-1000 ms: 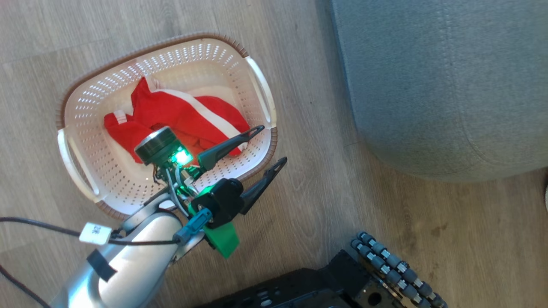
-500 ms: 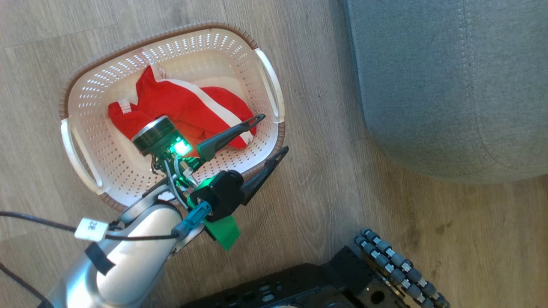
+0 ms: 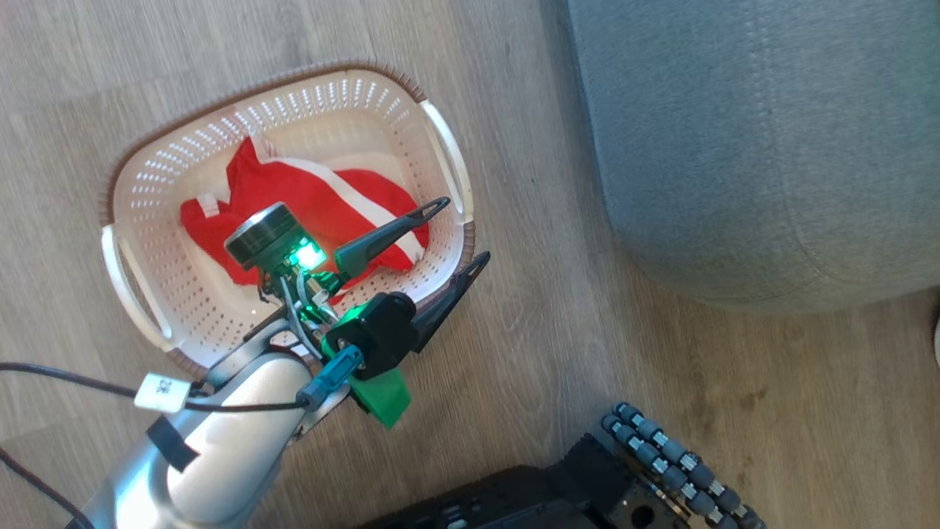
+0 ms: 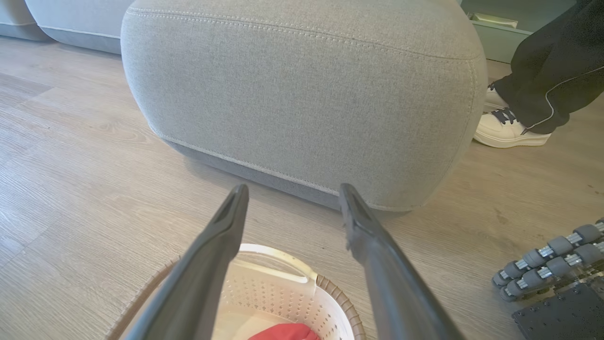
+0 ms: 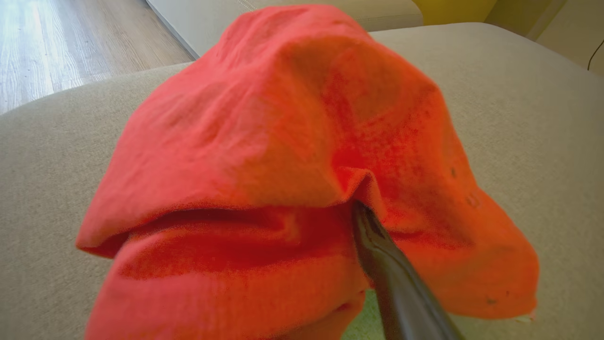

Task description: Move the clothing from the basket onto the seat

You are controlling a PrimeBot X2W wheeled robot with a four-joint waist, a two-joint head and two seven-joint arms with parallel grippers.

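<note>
The cream basket (image 3: 294, 73) stands on the wood floor with the red, white-striped garment (image 3: 308, 191) lying inside. My left gripper (image 3: 465, 228) hovers open over the basket's near right rim, nothing between its fingers. In the left wrist view the left gripper (image 4: 294, 187) points at the grey seat (image 4: 302, 104), with the basket (image 4: 283, 257) below it. The plain red garment (image 5: 283, 141) sits bunched on the seat (image 5: 519, 94), draped over my right gripper (image 5: 292, 203). One dark finger (image 5: 391, 283) shows, set wide to the right. The other is hidden under the cloth.
The seat (image 3: 734, 147) fills the head view's upper right, a strip of floor away from the basket. My dark base with its grey rollers (image 3: 675, 463) lies at the bottom. A person's white shoe (image 4: 505, 130) and dark trouser leg (image 4: 552, 71) stand beside the seat.
The head camera swayed slightly and back, leaving the picture nearly unchanged. My left gripper stays open over the basket's rim, edging slightly further over the garment.
</note>
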